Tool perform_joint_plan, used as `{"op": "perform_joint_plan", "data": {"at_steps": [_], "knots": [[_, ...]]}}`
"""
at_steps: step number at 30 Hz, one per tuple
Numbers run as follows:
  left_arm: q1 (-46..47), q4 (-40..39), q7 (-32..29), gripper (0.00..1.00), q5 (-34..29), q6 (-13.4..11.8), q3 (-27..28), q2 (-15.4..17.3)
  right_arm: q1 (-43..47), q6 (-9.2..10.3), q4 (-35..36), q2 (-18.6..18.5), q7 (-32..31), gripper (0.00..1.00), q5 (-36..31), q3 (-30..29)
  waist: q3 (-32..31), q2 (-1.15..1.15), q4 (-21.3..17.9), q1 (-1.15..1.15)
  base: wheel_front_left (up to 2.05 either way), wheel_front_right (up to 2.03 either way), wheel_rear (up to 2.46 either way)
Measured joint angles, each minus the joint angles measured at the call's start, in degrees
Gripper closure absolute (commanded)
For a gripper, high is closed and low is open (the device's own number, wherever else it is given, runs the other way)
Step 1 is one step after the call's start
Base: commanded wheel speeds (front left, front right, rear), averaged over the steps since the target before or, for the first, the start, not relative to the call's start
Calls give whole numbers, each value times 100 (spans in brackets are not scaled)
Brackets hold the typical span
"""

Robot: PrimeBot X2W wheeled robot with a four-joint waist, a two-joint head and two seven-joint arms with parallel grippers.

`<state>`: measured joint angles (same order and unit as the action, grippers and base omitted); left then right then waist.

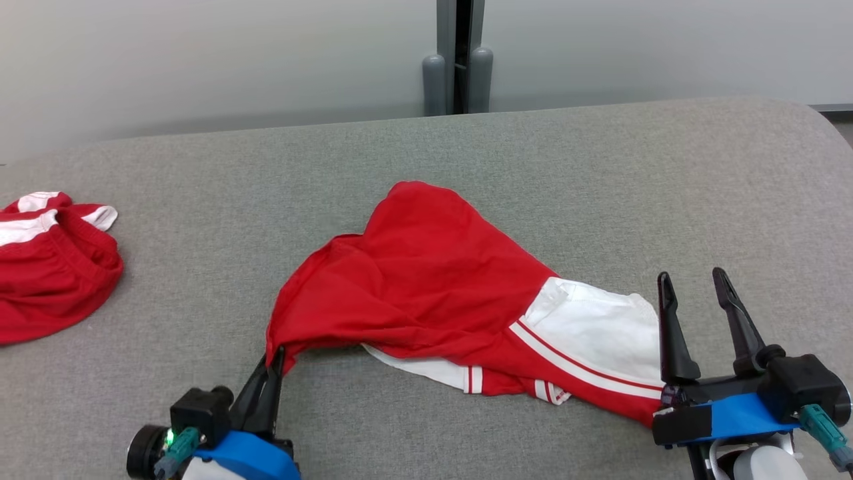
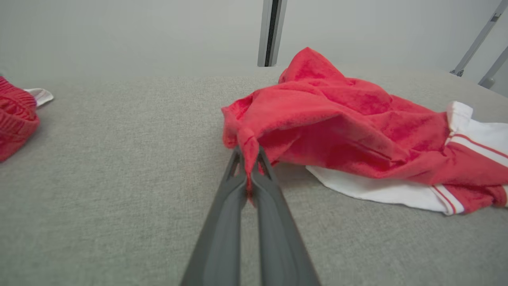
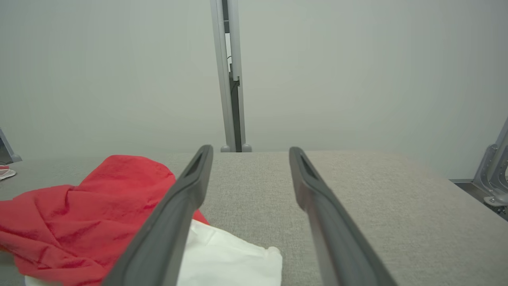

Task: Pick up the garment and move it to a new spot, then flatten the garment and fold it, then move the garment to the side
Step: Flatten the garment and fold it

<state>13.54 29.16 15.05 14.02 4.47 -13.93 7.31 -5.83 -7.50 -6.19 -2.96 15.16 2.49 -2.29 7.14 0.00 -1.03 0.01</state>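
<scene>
A crumpled red and white garment [image 1: 433,280] lies in the middle of the grey table [image 1: 533,153]. My left gripper [image 1: 274,355] is shut on the garment's near left red corner. In the left wrist view that pinched corner of the garment [image 2: 317,119] sits between the closed tips of my left gripper [image 2: 249,153] and is pulled up a little. My right gripper [image 1: 693,277] stands open just right of the garment's white end, with nothing between its fingers. In the right wrist view my right gripper [image 3: 251,150] points over bare table, the garment [image 3: 87,206] to its left.
A second red and white garment [image 1: 46,267] lies bunched at the table's far left edge. A grey post [image 1: 456,60] stands behind the table against the pale wall. Bare grey table surface stretches to the right and behind the garment.
</scene>
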Motion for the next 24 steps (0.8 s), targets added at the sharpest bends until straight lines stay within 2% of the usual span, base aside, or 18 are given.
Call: {"op": "perform_joint_plan", "data": {"at_steps": [11, 12, 13, 24], "knots": [[-698, 68, 0, 100, 2, 8, 338, -27, -1, -1, -7, 1, 0, 0, 0, -2, 9, 0, 241, 0, 0, 0, 0], [-727, 70, 0, 24, 2, 16, 356, -34, -1, 0, -8, 1, 0, 0, -1, -2, 10, 0, 245, 0, 0, 0, 0], [-738, 52, 0, 0, 0, 23, 382, -44, -1, -1, -10, 1, 0, 0, 0, -2, 11, 0, 249, 0, 0, 0, 0], [-749, -1088, 1, 0, -270, 68, 822, -220, -1, -1, -51, 1, 0, 0, -1, -70, -53, 0, 180, -1, 0, 0, 0]]}}
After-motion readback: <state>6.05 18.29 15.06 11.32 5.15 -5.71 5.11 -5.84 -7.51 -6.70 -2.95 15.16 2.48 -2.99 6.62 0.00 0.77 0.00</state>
